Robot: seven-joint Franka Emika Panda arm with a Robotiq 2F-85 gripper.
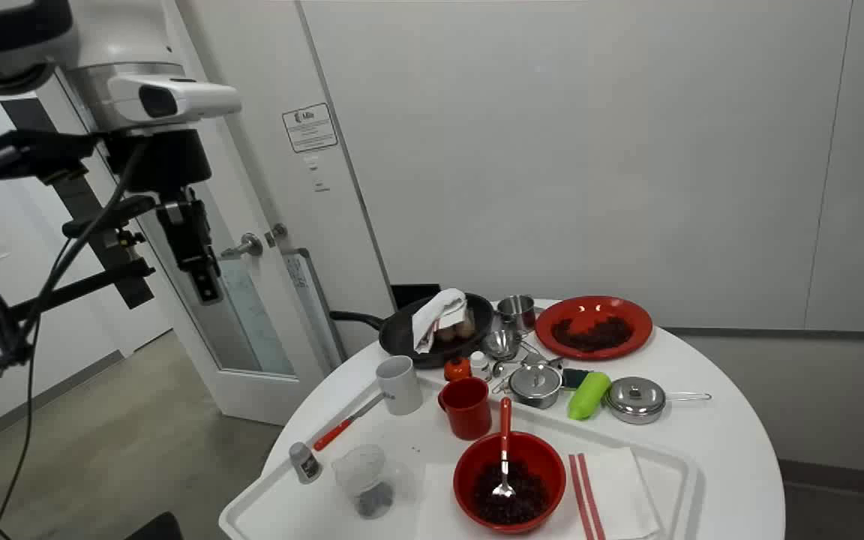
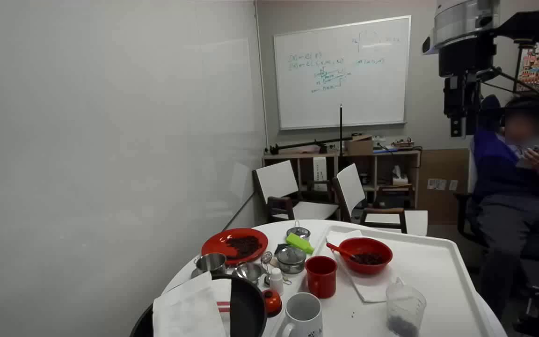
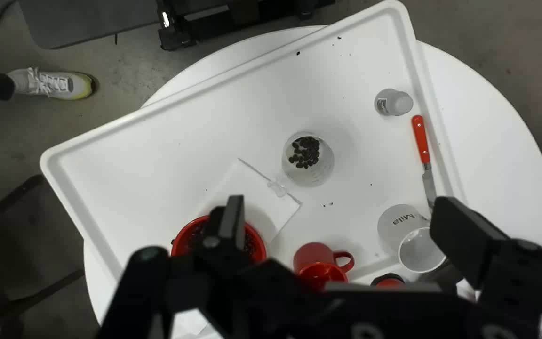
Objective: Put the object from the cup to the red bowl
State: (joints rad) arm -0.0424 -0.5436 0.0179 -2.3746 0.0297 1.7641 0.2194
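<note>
The cup is a pale translucent tumbler with a spout. It stands upright on the tray in both exterior views (image 1: pixel 361 471) (image 2: pixel 405 302) and in the wrist view (image 3: pixel 320 175). Dark beans (image 3: pixel 305 152) lie at its bottom. The glossy red bowl (image 1: pixel 468 501) stands near it on a white cloth, with dark beans and a red-handled spoon (image 1: pixel 505 442) in it. It also shows in an exterior view (image 2: pixel 365 268). In the wrist view the left finger partly hides the red bowl (image 3: pixel 259 245). My gripper (image 3: pixel 340 205) is open and empty, high above the table; it also shows in both exterior views (image 1: pixel 205 289) (image 2: pixel 461 126).
On the white tray (image 1: pixel 267 506) stand a red mug (image 1: pixel 468 409), a white mug (image 1: pixel 400 384), a red-handled knife (image 1: pixel 336 433) and a small shaker (image 1: pixel 304 462). Behind are a black pan (image 1: pixel 400 337), steel pots (image 1: pixel 537 384) and a red dish (image 1: pixel 643 330). A person (image 2: pixel 517 187) sits nearby.
</note>
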